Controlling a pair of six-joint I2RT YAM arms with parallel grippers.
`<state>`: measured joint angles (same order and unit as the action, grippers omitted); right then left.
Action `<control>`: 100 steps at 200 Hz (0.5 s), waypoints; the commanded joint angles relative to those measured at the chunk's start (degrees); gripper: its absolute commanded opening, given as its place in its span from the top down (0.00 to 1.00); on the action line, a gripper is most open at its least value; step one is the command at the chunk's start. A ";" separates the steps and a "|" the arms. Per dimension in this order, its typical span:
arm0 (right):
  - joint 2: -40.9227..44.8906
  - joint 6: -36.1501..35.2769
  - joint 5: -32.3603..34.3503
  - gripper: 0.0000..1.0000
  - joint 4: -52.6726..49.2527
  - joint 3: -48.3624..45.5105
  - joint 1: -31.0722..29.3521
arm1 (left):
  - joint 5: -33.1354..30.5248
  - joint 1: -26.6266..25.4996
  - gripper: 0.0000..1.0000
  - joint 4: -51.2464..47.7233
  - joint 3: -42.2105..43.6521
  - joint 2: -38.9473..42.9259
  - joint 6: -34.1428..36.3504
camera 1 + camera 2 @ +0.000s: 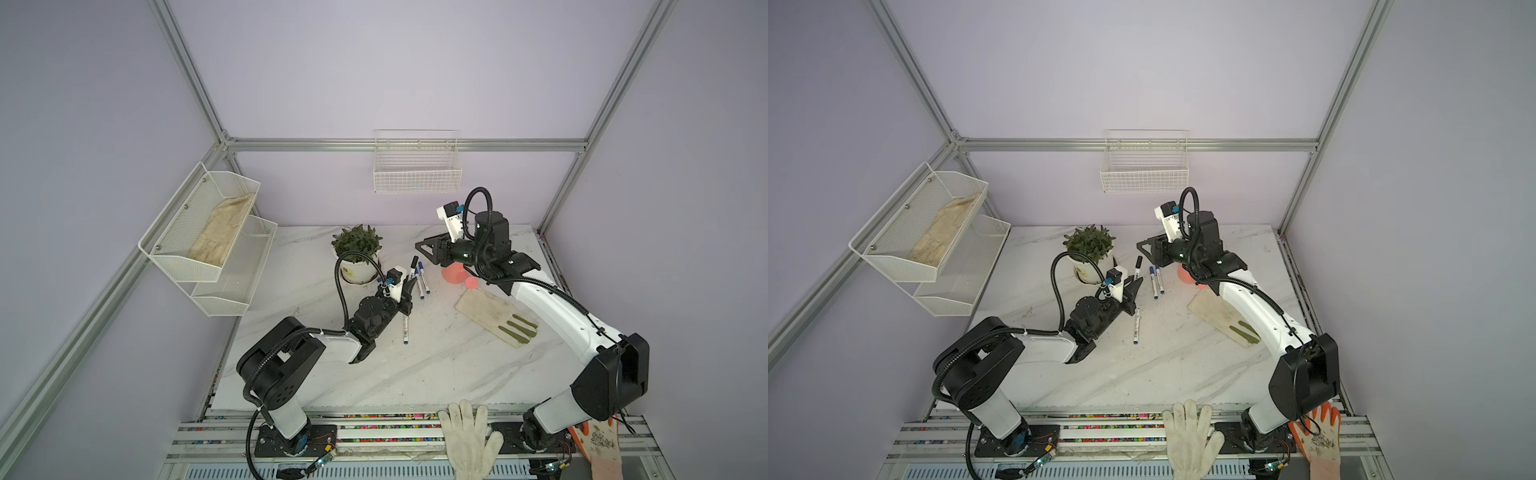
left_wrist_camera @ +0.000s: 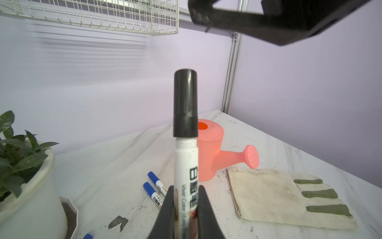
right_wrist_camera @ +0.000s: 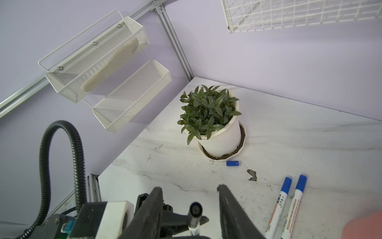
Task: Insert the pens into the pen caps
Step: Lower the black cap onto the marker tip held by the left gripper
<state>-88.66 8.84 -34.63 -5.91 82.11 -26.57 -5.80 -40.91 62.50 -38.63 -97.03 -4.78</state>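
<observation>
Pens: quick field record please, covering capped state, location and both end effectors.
held pen: barrel in left end effector, black cap on
left end effector: shut on held pen
right end effector: open, empty, clear of the cap
blue-capped pens: two, side by side on table
fourth pen: lying on table, cap state unclear
loose blue cap: on table beside plant pot

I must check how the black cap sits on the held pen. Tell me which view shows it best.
Left wrist view: the black cap fills the centre, side-on, on the pen. The right wrist view shows it end-on; both top views show it tiny.
</observation>
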 commanded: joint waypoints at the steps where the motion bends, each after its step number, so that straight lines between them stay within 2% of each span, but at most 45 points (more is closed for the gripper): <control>1: -1.80 1.48 -2.63 0.59 2.27 1.61 -0.52 | -0.96 -0.64 1.00 3.56 2.07 1.36 1.90; 39: -3.87 -0.12 -0.47 0.67 -0.36 2.31 -1.18 | -0.45 -0.92 1.00 3.52 1.64 1.67 2.62; 70: -4.59 -1.54 0.00 0.82 -3.28 1.36 -2.05 | -0.79 -0.95 1.00 3.33 1.15 2.11 3.18; 100: -4.46 -2.37 0.09 0.88 -5.12 -0.55 -3.33 | -0.55 -1.02 1.00 3.20 0.50 2.03 3.45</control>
<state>-93.45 8.14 -34.65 -8.51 82.59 -28.69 -6.04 -41.71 62.59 -38.61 -96.97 -3.16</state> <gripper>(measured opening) 0.139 0.128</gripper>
